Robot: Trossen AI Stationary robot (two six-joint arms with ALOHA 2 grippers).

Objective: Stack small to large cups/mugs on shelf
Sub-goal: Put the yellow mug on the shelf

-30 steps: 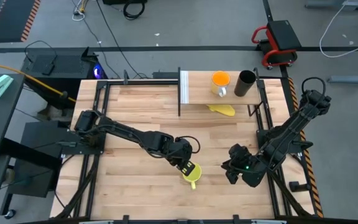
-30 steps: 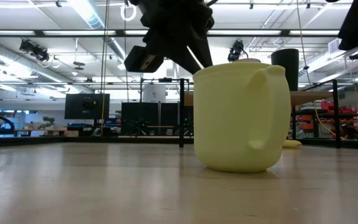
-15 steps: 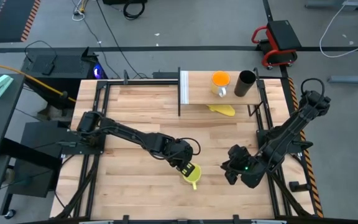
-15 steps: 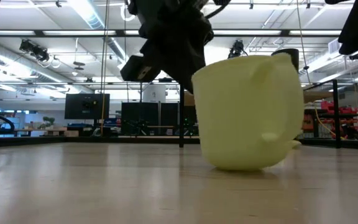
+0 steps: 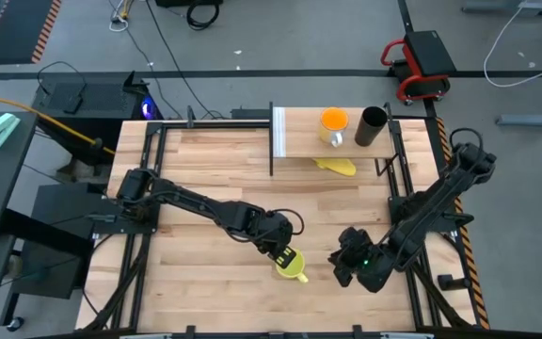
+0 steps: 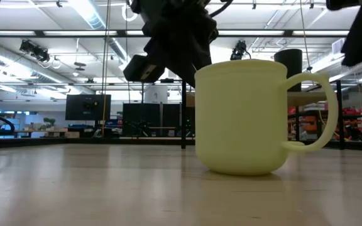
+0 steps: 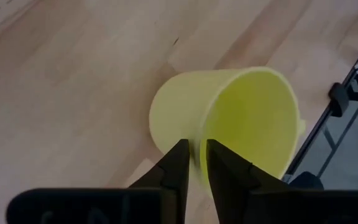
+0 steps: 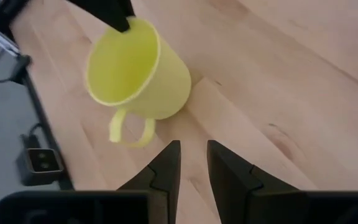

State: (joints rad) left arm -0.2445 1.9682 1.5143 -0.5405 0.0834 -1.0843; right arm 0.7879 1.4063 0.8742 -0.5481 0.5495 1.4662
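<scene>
Jaws of the left gripper [image 5: 285, 252] are nearly closed, pinching the rim wall of the yellow mug [image 5: 291, 266], one finger inside and one outside, as the left wrist view shows. That mug stands upright on the table [image 5: 205, 188] near its front edge, its handle [image 6: 312, 110] pointing toward the right arm's side. Just beside it, the right gripper [image 5: 343, 267] hangs low over the table with its jaws a narrow gap apart and nothing between them; its fingers [image 8: 166, 163] point at the mug without touching it.

Light-wood planks with visible seams and grain make up the table surface, framed by black rails. Farther back, the shelf [image 5: 299, 141] stands at the rear, a pale board with a white upright end panel [image 5: 278, 132] and thin black posts. On it the orange cup [image 5: 334, 122] and the tall black cup [image 5: 373, 126] stand side by side, apart. A flat yellow piece [image 5: 336, 166] lies on the table at the shelf's front edge.

Beyond, the floor is grey, with cables, a red and black cart [image 5: 420, 62] and dark equipment at the left. The low view shows a large hall with ceiling strip lights, monitors and racks. No writing is legible.
</scene>
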